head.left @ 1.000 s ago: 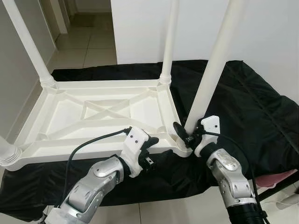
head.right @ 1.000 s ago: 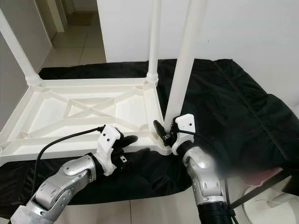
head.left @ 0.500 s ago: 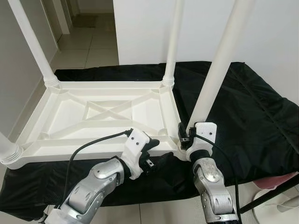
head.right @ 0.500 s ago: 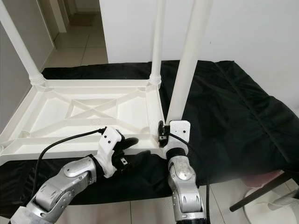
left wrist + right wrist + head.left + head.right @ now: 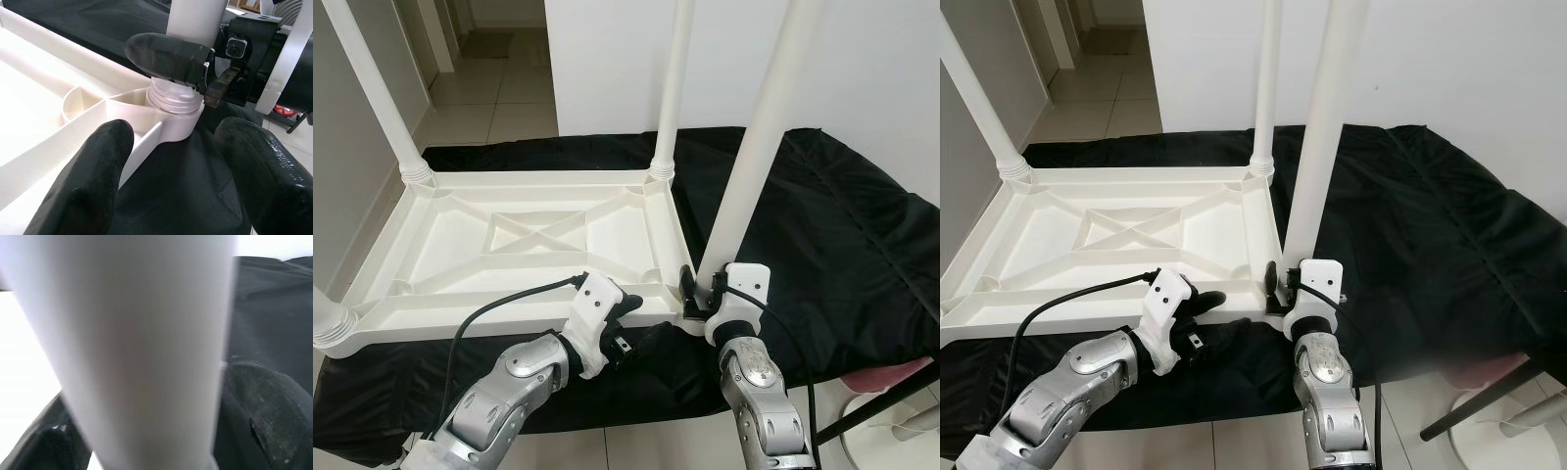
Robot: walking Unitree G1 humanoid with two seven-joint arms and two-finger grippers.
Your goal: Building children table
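right gripper [image 5: 697, 291] clamped on leg [image 5: 744, 191], wrist turned since before | left gripper [image 5: 641, 318] apart, bracing tabletop [image 5: 460, 245] | leg screwing in

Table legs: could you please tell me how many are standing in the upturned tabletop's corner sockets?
4: far-left corner, far-right corner, near-left corner, only its base in frame, and near-right corner, gripped at its base by the right tool.

Home interior, tiled hallway floor [image 5: 499, 93], white walls [image 5: 617, 59], doorway beyond
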